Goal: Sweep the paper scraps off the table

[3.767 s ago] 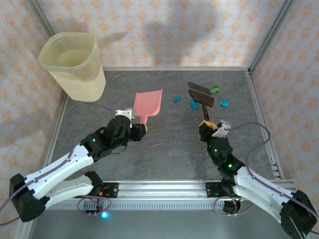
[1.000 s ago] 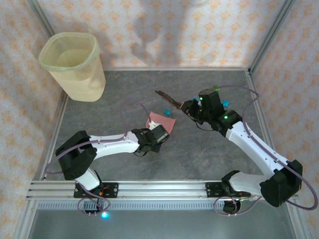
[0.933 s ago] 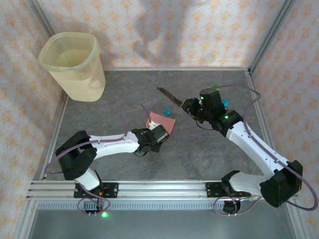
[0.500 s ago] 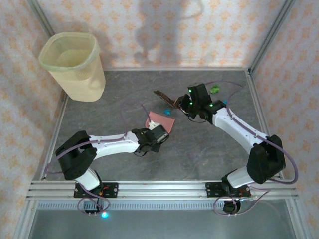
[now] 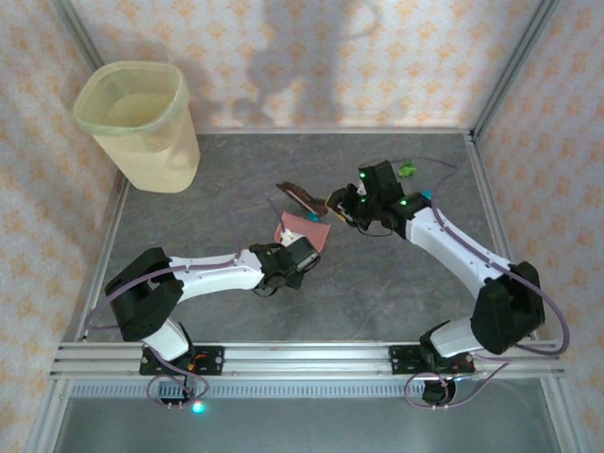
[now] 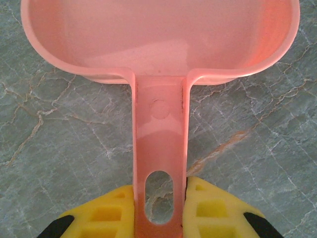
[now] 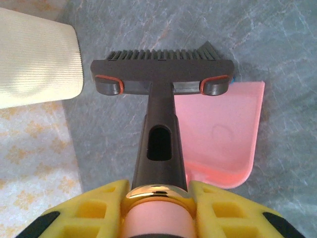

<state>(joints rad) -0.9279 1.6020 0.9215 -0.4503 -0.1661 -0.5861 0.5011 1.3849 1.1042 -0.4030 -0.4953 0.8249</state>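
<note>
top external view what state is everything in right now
dustpan: on the table, handle clamped in the left claw
brush: handle clamped in the right claw, bristles just past the dustpan's mouth
bin: upright, open-topped
paper scraps: green one loose on the table, unswept

Pinches pink dustpan (image 6: 159, 44) by handle end between yellow fingers (image 6: 106, 210), either side of hanging slot. Holds pan pointing ahead, grey veined table (image 6: 59, 134) beneath.
</note>
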